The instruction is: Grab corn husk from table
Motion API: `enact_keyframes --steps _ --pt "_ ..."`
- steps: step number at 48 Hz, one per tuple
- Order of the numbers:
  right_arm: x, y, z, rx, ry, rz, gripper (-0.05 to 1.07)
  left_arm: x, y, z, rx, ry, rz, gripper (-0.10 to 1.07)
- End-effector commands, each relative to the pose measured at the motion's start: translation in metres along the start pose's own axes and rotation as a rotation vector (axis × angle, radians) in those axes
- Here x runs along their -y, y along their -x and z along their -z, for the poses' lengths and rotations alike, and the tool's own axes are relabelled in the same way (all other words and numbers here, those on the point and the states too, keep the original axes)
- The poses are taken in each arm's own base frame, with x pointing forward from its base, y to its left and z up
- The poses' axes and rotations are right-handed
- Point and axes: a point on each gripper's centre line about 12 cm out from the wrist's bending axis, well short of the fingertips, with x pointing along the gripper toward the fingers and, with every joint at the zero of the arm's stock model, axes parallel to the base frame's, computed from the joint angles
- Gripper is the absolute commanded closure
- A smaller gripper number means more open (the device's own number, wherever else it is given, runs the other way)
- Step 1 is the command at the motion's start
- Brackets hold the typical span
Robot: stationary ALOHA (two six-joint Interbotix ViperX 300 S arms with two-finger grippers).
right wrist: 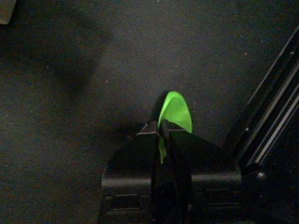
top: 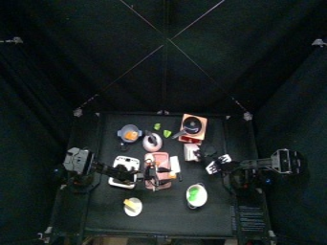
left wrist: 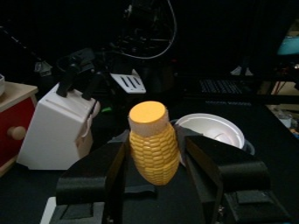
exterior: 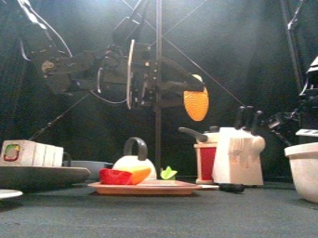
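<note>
In the right wrist view the corn husk (right wrist: 173, 112), a small bright-green leaf, pokes out from between the jaws of my right gripper (right wrist: 163, 137), which is shut on it just over the black table (right wrist: 82, 79). My left gripper (left wrist: 155, 156) is shut on a yellow corn cob (left wrist: 152, 140) that stands upright between its jaws. The front view shows this cob (exterior: 196, 104) hanging well above the tabletop. In the top view only my left arm is over the crowded middle of the table (top: 115, 124), my right arm is at the right side, and the husk is too small to make out there.
A white knife block (left wrist: 52, 122) and a white bowl (left wrist: 216, 131) stand near the cob. A plate (exterior: 143, 188) with food sits at the front. A white pot with something bright green inside stands toward the front right. A metal post (right wrist: 267, 96) runs beside the husk.
</note>
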Motion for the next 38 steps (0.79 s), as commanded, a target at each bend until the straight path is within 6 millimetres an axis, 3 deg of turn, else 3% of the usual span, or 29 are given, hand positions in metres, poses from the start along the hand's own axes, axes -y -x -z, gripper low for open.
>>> enact_keyframes --steps 1,19,28,38 --pt "-0.003 0.005 -0.005 0.011 -0.027 -0.022 0.62 0.0 -0.001 -0.018 0.051 0.007 0.001 0.31" --pt "0.005 0.035 -0.012 0.111 -0.107 -0.15 0.63 0.001 0.0 -0.021 0.059 0.005 0.004 0.31" --pt "0.013 0.038 -0.006 0.134 -0.132 -0.191 0.63 0.0 -0.001 -0.021 0.059 0.006 0.001 0.31" --pt "0.006 0.039 -0.007 0.161 -0.135 -0.273 0.63 0.001 0.0 -0.02 0.058 0.007 0.004 0.31"
